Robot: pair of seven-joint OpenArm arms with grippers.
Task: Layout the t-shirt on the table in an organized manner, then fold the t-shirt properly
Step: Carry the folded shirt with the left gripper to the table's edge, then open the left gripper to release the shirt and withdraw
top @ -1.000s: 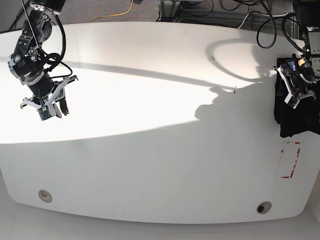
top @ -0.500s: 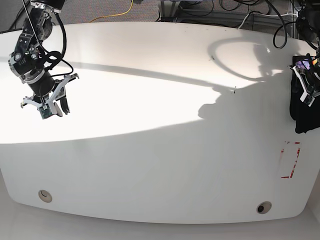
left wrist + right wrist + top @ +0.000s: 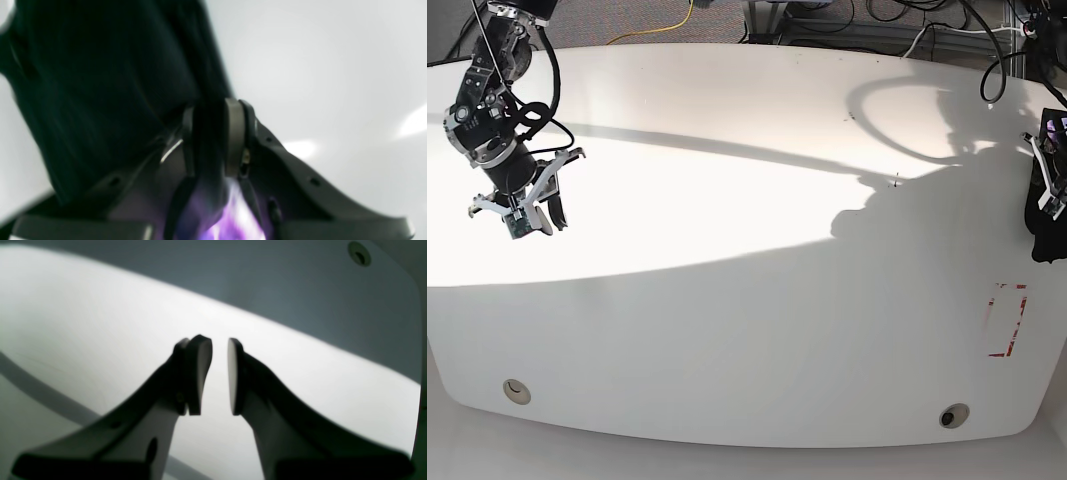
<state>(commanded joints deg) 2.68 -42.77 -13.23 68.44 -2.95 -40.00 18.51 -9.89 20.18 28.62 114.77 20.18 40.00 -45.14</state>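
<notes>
Since the earlier pictures, the left gripper (image 3: 1051, 178) has carried the t-shirt (image 3: 1043, 225) further toward the table's edge, so now only a small black bundle of it shows at the border of the base view; the right gripper (image 3: 535, 205) is almost at the same place as before.

One t-shirt, one table (image 3: 747, 330) and two grippers are visible. In the left wrist view the left gripper (image 3: 213, 133) has its jaws pressed together on a fold of the black t-shirt (image 3: 100, 83), and a blurred purple patch (image 3: 230, 223) shows just below the pads. The rest of the cloth hangs dark beside it. In the right wrist view the right gripper (image 3: 219, 373) holds nothing; its jaws stand a little apart with a narrow gap between them, above the bare table (image 3: 100, 323).

On the table there are two small round holes (image 3: 517, 391) near the front edge, and one red dashed rectangle (image 3: 1007, 320) near the t-shirt. Long shadows of the arms cross the glossy white surface. Behind the table there are black cables (image 3: 927, 30) and one yellow cable (image 3: 662, 30) on a grey floor.
</notes>
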